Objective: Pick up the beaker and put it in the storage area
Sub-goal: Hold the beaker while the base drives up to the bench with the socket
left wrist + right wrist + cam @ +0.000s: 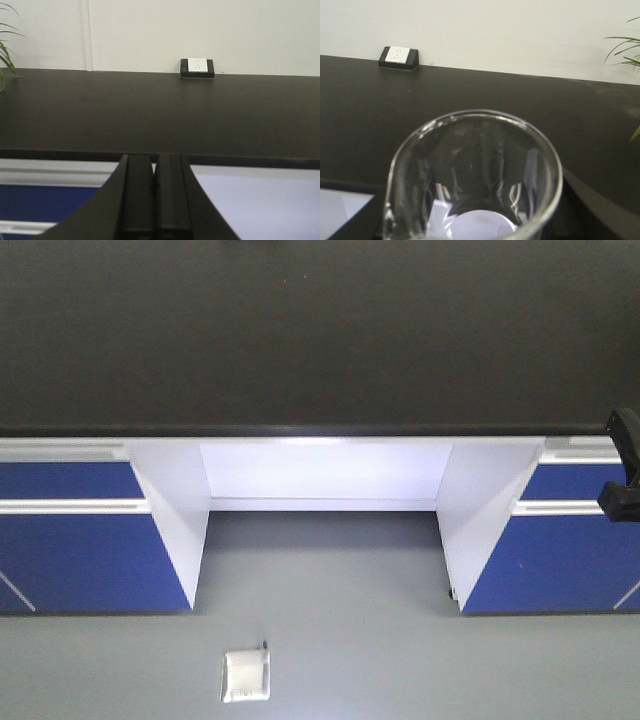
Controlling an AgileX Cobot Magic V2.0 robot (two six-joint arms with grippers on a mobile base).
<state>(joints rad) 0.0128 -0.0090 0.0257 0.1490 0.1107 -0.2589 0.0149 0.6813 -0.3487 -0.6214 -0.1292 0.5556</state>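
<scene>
At the front edge of the storage area (300, 330), a wide matte black surface, both arms are held low and level, with their wrist cameras looking across the top toward a pale wall. The left gripper (155, 172) points straight at the surface edge from just in front of it. Its jaws are pressed together with only a thin seam between the two black fingers (139, 200), and nothing is in them. Far across the surface, against the wall, sits a small black box with a white socket face (197, 67), and a few green plant leaves (6, 55) show at the left border.

The right gripper (622, 472) appears in the front view only as a black piece at the right margin, level with the surface edge and in front of a blue cabinet (560, 560). Its jaws are clamped on the beaker (475, 175), though the fingers are mostly hidden behind the glass. The beaker stands upright and fills the lower part of the right wrist view, its round rim open toward the camera and its pouring lip at the lower left. It is carried in the air short of the surface's near edge, not resting on the top. The beaker does not show in the front view.

Below the surface, a white kneehole (320, 475) lies between the blue cabinets, above a grey floor (400, 660).
</scene>
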